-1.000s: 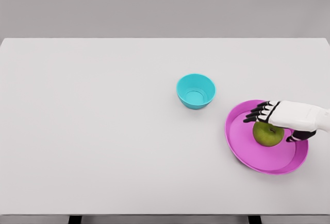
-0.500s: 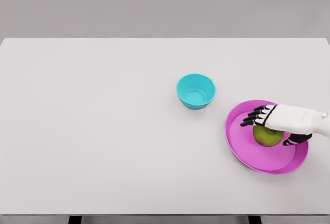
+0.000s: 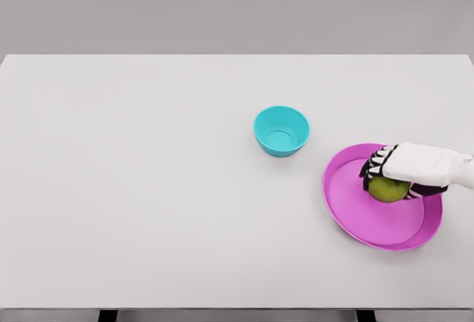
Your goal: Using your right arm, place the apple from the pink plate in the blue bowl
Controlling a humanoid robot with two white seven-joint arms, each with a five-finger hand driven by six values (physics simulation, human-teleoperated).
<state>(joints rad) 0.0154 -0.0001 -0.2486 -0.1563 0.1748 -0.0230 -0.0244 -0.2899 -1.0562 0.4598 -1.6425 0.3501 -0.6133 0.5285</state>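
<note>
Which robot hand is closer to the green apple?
The right hand. It sits right on top of the apple on the pink plate, with its fingers curled around it. The left hand isn't in the picture at all.

We are seeing a green apple (image 3: 386, 189) sitting in the right half of a round pink plate (image 3: 355, 211), its top covered by the right robot hand (image 3: 404, 168), whose dark fingers (image 3: 372, 168) are curling down over it. A small blue bowl (image 3: 281, 131) is standing upright, well apart, up and left of the plate.
</note>
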